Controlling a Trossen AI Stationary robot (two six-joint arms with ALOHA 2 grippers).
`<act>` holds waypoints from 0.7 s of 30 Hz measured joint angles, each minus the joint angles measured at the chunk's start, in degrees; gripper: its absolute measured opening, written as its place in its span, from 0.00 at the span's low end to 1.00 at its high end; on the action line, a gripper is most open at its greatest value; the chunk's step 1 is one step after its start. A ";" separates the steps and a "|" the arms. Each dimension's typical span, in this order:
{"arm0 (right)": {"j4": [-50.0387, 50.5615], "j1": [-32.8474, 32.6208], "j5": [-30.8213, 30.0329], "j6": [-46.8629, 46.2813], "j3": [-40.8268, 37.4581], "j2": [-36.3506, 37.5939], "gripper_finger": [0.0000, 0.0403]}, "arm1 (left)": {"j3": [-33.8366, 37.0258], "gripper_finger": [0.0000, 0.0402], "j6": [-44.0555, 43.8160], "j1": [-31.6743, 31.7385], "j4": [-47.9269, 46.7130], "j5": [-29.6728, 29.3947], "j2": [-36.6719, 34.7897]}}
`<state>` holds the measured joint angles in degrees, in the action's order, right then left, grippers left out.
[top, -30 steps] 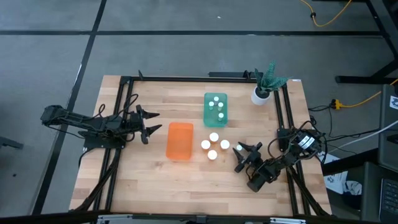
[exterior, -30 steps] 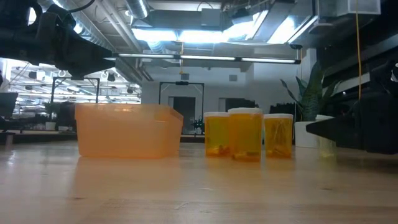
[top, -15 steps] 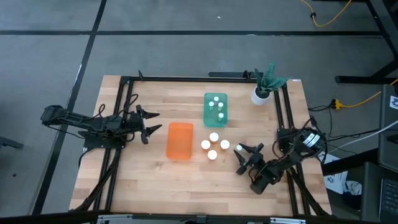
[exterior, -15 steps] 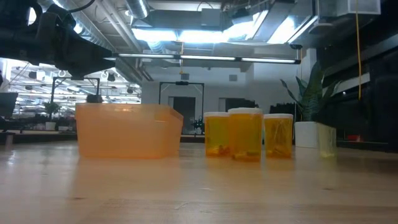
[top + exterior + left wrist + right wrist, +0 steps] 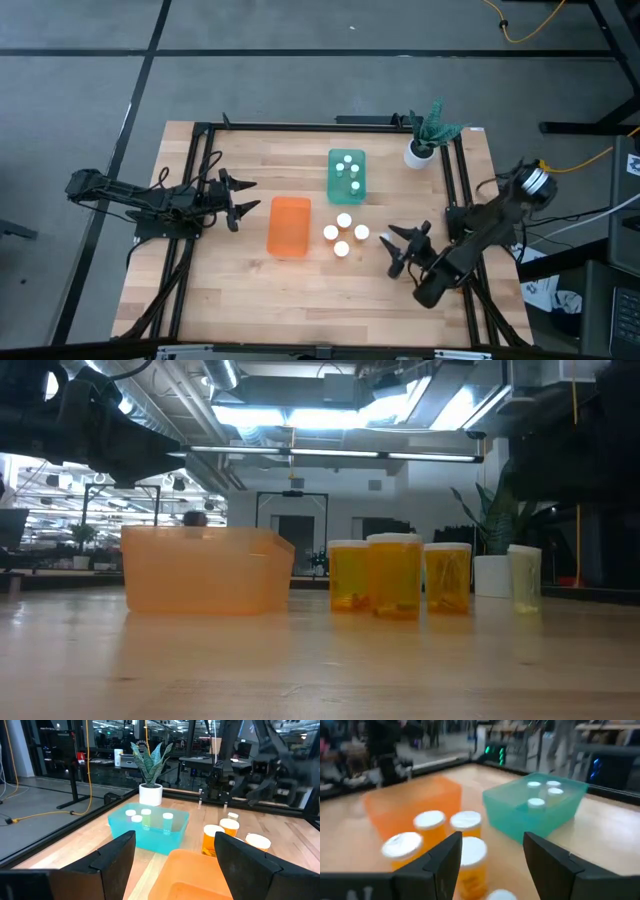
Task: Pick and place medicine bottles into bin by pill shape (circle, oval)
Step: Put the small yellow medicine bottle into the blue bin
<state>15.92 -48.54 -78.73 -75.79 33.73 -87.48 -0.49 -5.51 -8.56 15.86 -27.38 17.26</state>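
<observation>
wooden worktop [image 5: 230, 290] with a dark frame sits on a grey floor; the orange bin [image 5: 289, 226] lies near its middle, holding nothing that shows, with the teal bin [image 5: 347, 175] just beyond it toward the far edge; three white-capped medicine bottles [image 5: 347, 170] stand inside the teal bin; four amber medicine bottles [image 5: 343, 234] with white caps stand in a tight cluster just right of the orange bin; one paler small bottle [image 5: 524, 578] stands alone, just right of the cluster near the right jaws; the right jaws [image 5: 406, 247] hover spread apart just right of the cluster, gripping nothing; the left jaws [image 5: 238, 197] wait spread apart near the left edge, pointing at the orange bin.
</observation>
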 joint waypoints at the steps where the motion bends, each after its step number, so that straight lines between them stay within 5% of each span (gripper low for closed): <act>1: 0.12 0.18 1.16 4.10 1.02 2.51 0.53 | -0.01 0.65 -0.01 0.00 0.01 0.00 -0.01; 5: 0.38 1.49 5.73 22.77 6.75 11.94 0.53 | 0.00 0.65 -0.09 0.00 0.02 0.00 0.00; 9: 2.52 5.30 20.93 34.72 12.92 20.13 0.53 | -0.01 0.65 -0.09 0.02 0.01 0.00 -0.02; 16: 31.20 14.37 40.99 35.59 25.20 25.06 0.53 | 0.00 0.65 -0.09 0.02 0.02 0.02 0.00; 21: 47.69 17.55 54.32 32.90 26.83 23.55 0.53 | 0.00 0.65 0.06 0.02 0.02 0.00 -0.02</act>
<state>63.61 -30.99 -24.41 -42.89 60.56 -63.94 -0.49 -5.45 -8.54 15.88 -27.38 17.24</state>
